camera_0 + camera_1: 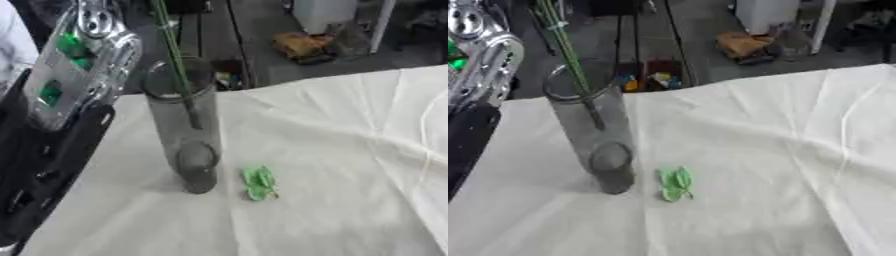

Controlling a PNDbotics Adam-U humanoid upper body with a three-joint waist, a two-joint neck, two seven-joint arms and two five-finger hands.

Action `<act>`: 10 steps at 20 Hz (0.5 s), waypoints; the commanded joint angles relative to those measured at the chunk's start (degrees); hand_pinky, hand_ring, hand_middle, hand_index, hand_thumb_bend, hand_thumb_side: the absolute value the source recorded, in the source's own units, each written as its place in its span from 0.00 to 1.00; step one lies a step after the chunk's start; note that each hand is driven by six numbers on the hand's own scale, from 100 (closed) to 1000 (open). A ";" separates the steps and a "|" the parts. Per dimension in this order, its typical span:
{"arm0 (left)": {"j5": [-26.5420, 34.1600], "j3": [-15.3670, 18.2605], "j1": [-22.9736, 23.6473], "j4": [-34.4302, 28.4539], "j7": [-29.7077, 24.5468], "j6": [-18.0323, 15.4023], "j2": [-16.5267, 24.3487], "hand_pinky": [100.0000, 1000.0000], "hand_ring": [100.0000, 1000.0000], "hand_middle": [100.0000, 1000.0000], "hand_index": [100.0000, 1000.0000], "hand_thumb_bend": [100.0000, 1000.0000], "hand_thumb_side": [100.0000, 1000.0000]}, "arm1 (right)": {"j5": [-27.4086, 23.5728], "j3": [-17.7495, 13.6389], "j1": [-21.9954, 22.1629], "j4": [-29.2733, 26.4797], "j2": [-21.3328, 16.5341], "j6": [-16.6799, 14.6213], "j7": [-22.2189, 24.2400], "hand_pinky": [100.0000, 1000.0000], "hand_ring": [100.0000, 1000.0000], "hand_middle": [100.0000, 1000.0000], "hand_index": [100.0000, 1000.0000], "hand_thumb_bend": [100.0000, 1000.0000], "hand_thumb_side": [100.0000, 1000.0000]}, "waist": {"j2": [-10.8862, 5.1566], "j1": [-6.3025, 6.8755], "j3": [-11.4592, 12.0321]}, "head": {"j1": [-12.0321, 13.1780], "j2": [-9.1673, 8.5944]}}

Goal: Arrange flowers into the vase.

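- One vase (185,125) was seen, a tall clear glass cylinder, standing upright on the cloth (332,165) toward the table's left side.
- One green stem (178,65) was seen in the vase; its lower end lay inside the glass, partway down, and it leaned up and back out of the mouth and past the top edge of the view. The bloom was not shown.
- In the right eye view the stem (570,60) looked like more than one thin strand above the rim; an exact count could not be made.
- One small green piece (259,183), leaf-like, was seen lying flat on the cloth just beside the vase's base, to its right, apart from the glass.
- One arm (74,70) was seen, the left, silver with green lights on the upper part and black below, entering along the left edge, near the vase but not touching it.
- The left hand itself was not made out in either view, so the state of its fingers could not be told.
- The right hand was shown in neither view.
- One white cloth was seen covering the table, creased on its right half.
- Beyond the far edge, dark floor and blurred clutter were seen, including one orange-brown object (302,45).
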 commanded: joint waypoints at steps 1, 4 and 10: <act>-0.49 0.12 -0.64 -0.88 -0.58 -0.26 1.48 0.00 0.13 0.15 0.06 0.00 0.98 | -0.40 -0.41 -0.48 -0.91 -0.71 0.04 -0.10 0.14 0.27 0.16 0.50 0.00 0.94 | -1.18 -0.44 0.07 | -0.06 -0.59; -0.53 -0.02 -0.35 -0.81 -0.82 -0.41 1.63 0.00 0.15 0.16 0.08 0.00 1.00 | -0.44 -0.41 -0.47 -0.91 -0.70 0.06 -0.10 0.15 0.27 0.16 0.50 0.00 0.94 | -1.24 -0.46 0.10 | -0.12 -0.70; -2.67 -0.33 0.11 -1.26 -1.20 -0.90 2.60 0.00 0.15 0.16 0.08 0.00 0.94 | -0.47 -0.43 -0.35 -0.91 -0.69 0.14 -0.07 0.15 0.27 0.16 0.50 0.00 0.94 | -1.31 -0.45 0.14 | -0.20 -0.62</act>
